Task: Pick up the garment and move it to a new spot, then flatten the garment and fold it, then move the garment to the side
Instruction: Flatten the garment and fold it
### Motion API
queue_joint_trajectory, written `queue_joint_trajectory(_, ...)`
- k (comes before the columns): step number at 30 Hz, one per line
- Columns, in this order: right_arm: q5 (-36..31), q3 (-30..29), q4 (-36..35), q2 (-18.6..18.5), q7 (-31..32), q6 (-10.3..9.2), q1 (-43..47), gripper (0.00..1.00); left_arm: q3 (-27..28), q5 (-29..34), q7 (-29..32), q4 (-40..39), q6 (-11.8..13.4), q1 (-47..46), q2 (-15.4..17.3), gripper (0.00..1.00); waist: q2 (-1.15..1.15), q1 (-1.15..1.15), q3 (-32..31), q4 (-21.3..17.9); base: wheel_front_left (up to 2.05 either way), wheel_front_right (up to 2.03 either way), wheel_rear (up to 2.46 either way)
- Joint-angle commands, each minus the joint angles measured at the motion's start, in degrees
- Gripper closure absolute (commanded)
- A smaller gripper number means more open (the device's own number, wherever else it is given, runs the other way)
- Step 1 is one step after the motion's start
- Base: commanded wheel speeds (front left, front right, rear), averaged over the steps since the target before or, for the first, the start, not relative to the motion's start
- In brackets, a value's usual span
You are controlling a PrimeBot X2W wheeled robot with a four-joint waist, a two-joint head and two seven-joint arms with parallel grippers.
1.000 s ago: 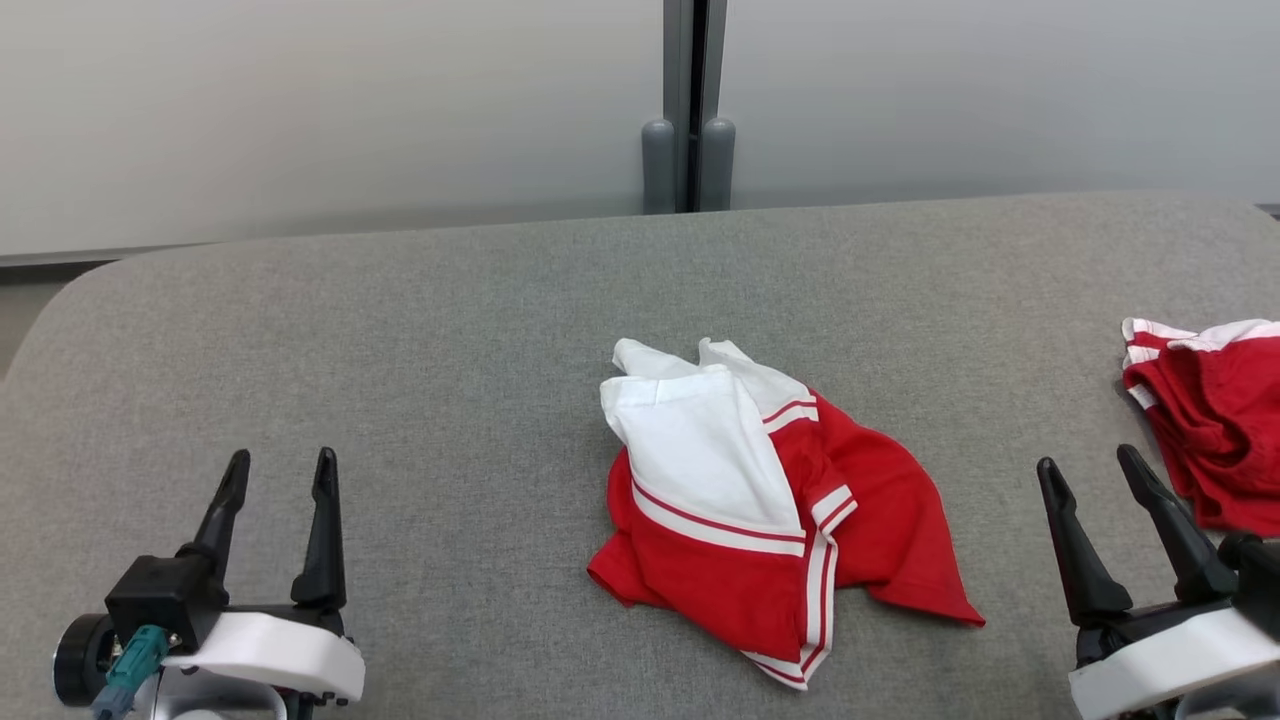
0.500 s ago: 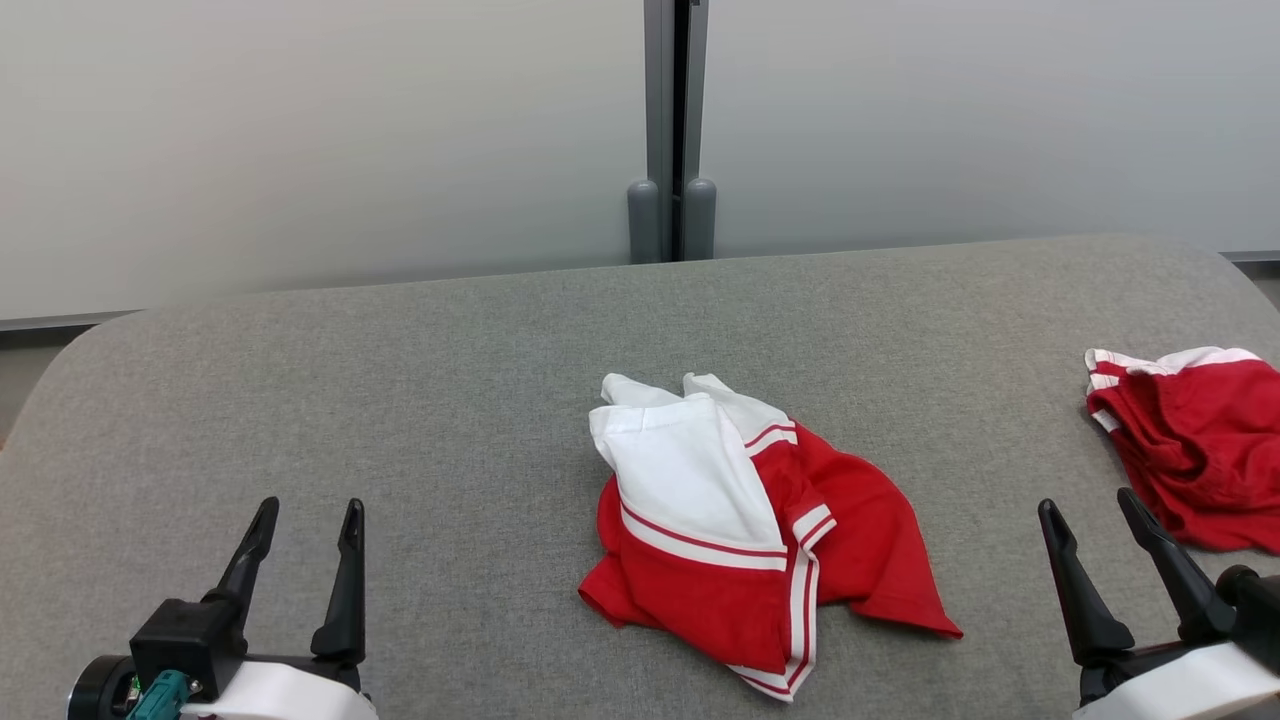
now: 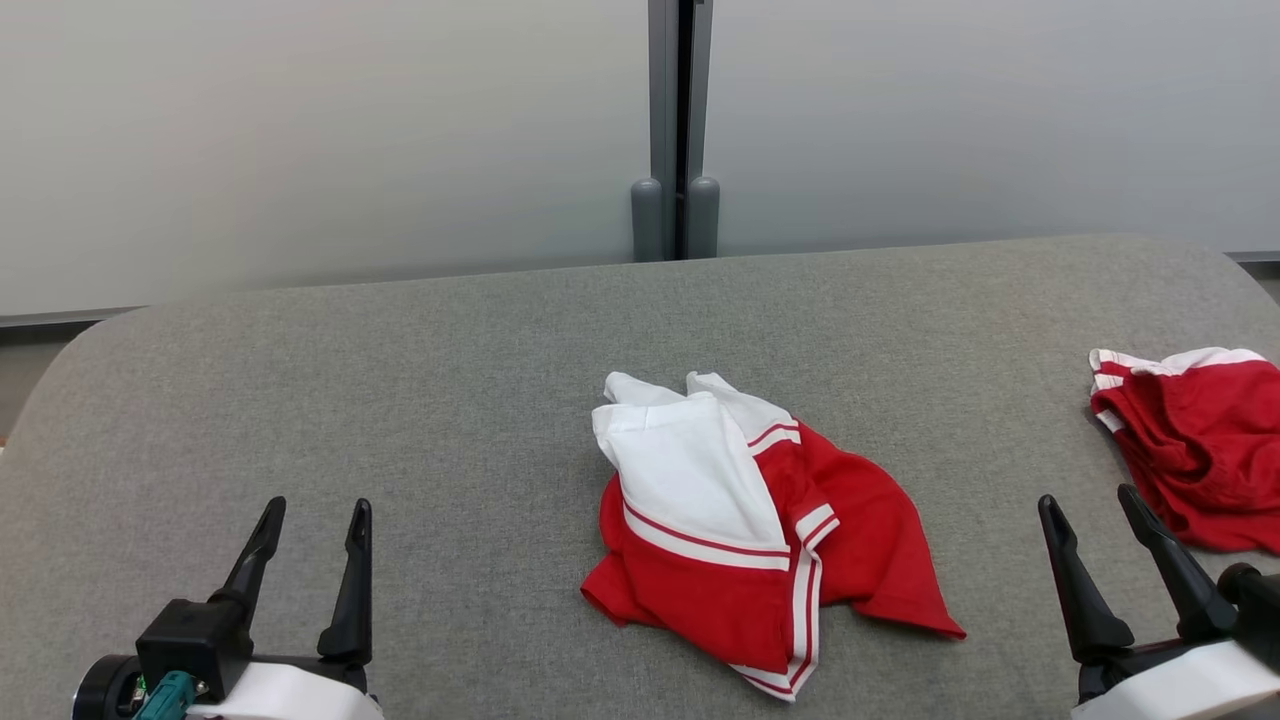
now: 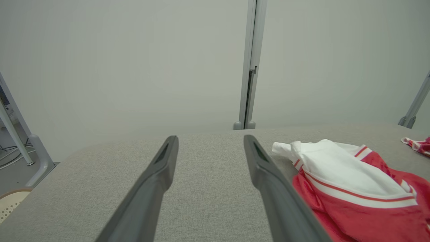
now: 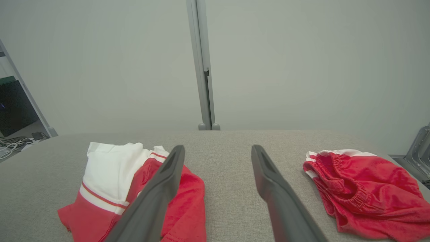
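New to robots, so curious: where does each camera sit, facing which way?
Head view: from the head, down at crumpled red-and-white cloth garment on grey fabric table; both open jaws below.
Left wrist view: on that wrist, along its open jaws; garment right.
Right wrist view: likewise, its jaws; garment left.
All share garment and table.

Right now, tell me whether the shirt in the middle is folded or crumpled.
Crumpled: the shirt lies bunched, its white and red layers overlapping unevenly.

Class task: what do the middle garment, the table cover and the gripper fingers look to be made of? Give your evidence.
Garment: soft knit, probably cotton or polyester, matte; it crumples in loose folds. Table cover: grey woven fabric, flecked weave visible. Fingers: dark matte plastic or rubber, smooth; cannot tell which.
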Motion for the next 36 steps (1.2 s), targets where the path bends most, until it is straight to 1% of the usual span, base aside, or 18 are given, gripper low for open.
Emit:
queue_joint_trajectory(1, -0.12, -0.21, -0.29, 0.19, 0.35, 0.0, 0.46, 0.0, 0.05, 0.02, -0.05, -0.31, 0.29, 0.44, 0.21, 0.0, 0.0, 0.0, 0.03, 0.01, 0.0, 0.0, 0.0)
queue_joint_trajectory(7, 0.06, 0.33, -0.48, 0.35, 0.67, 0.0, 0.47, 0.0, -0.3, -0.06, 0.12, -0.58, 0.6, 0.21, 0.02, 0.0, 0.0, 0.0, 0.27, 0.11, 0.0, 0.0, 0.0)
queue_joint_trajectory(11, 0.5, 2.98, -0.09, -0.53, 1.91, 0.0, -0.26, 0.0, -0.89, 0.49, -0.09, -0.93, 0.32, -1.58, -0.22, 0.0, 0.0, 0.0, 1.42, 1.14, 0.0, 0.0, 0.0)
queue_joint_trajectory(17, 3.29, 10.97, 2.46, -1.59, 4.33, 0.0, -2.43, 0.0, -2.43, 1.45, -0.94, -0.96, -0.01, -5.0, -1.45, 0.0, 0.0, 0.0, 4.82, 4.0, 0.0, 0.0, 0.0)
queue_joint_trajectory(19, 4.84, 14.25, 3.94, -1.72, 5.04, 0.0, -3.65, 0.0, -2.76, 1.4, -1.6, -0.82, -0.23, -6.06, -2.25, 0.0, 0.0, 0.0, 5.96, 5.04, 0.0, 0.0, 0.0)
queue_joint_trajectory(23, 7.46, 20.07, 7.65, -3.1, 6.28, 0.0, -7.69, 0.0, -3.4, 1.78, -2.71, -0.01, -0.61, -8.11, -3.28, 0.0, 0.0, 0.0, 8.5, 7.06, 0.0, 0.0, 0.0)
queue_joint_trajectory(27, 9.28, 23.08, 11.58, -3.9, 7.41, 0.0, -11.62, 0.0, -3.87, 2.16, -3.73, 1.12, -1.04, -9.91, -4.22, 0.0, 0.0, 0.0, 10.56, 8.7, 0.0, 0.0, 0.0)
queue_joint_trajectory(28, 9.75, 23.8, 11.89, -3.98, 7.01, 0.0, -12.62, 0.09, -3.97, 2.25, -3.91, 1.33, -1.12, -10.32, -4.38, 0.0, 0.0, 0.0, 11.04, 9.03, 0.0, 0.0, 0.0)
queue_joint_trajectory(29, 10.44, 24.18, 12.11, -3.94, 6.35, 0.0, -13.38, 0.53, -3.98, 2.32, -4.11, 1.67, -1.13, -10.62, -4.48, 0.0, 0.0, 0.0, 11.35, 9.24, 0.0, 0.0, 0.0)
queue_joint_trajectory(30, 10.83, 24.6, 12.2, -4.12, 5.84, 0.0, -13.87, 0.65, -4.0, 2.28, -4.28, 2.06, -1.17, -10.9, -4.58, 0.0, 0.0, 0.0, 11.57, 9.36, 0.0, 0.0, 0.0)
queue_joint_trajectory(31, 11.12, 24.87, 11.97, -4.36, 5.25, 0.0, -14.39, 1.0, -3.98, 2.21, -4.5, 2.32, -1.21, -11.2, -4.72, 0.0, 0.0, 0.0, 11.79, 9.4, 0.0, 0.0, 0.0)
queue_joint_trajectory(36, 10.89, 24.15, 8.58, -5.7, 1.07, 0.0, -16.67, 1.0, -3.36, 2.47, -5.1, 3.11, -1.0, -12.0, -5.05, 0.0, 0.0, 0.0, 12.27, 8.4, 0.0, 0.0, 0.0)
